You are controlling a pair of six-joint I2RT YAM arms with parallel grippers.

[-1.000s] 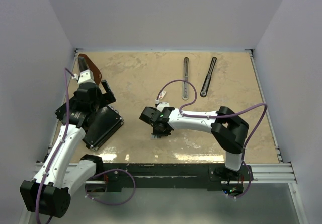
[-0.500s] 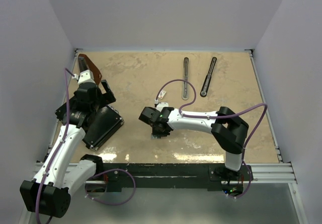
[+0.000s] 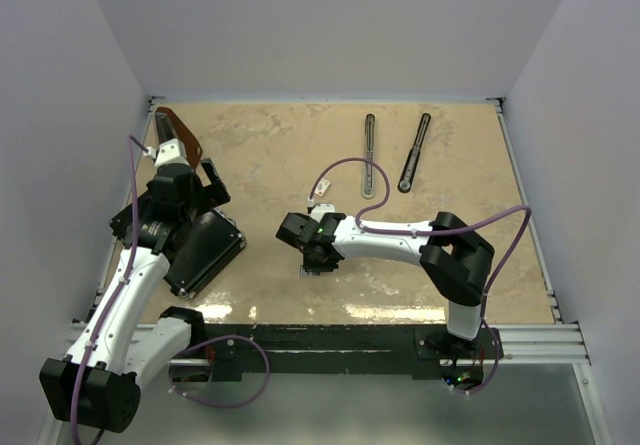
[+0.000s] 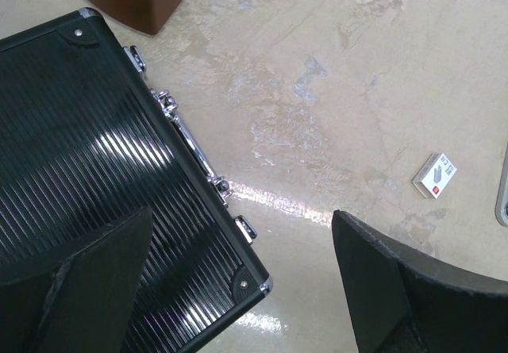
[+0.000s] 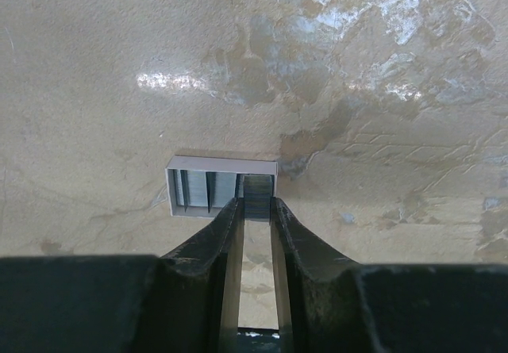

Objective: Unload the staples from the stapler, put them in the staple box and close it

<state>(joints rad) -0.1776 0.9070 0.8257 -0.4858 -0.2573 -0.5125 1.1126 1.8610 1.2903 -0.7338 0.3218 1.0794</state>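
Changed: right end effector (image 5: 255, 205) jaws have eased slightly; arm unmoved.
Grip: narrow, flanking a silvery-grey strip of staples (image 5: 255, 193) inside a small grey open box (image 5: 222, 163); cannot tell if it is pinched or freed.
Meaning: probably depositing the strip.
Left end effector (image 4: 242, 212): spread wide, empty.
Task thing: long slim stapler (image 3: 415, 153), black arm and grey metal channel (image 3: 370, 155) apart, well beyond the right end effector.

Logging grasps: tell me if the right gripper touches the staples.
Touching. Right wrist view: the staples fill the slot between the fingertips of the right gripper, no gap showing.
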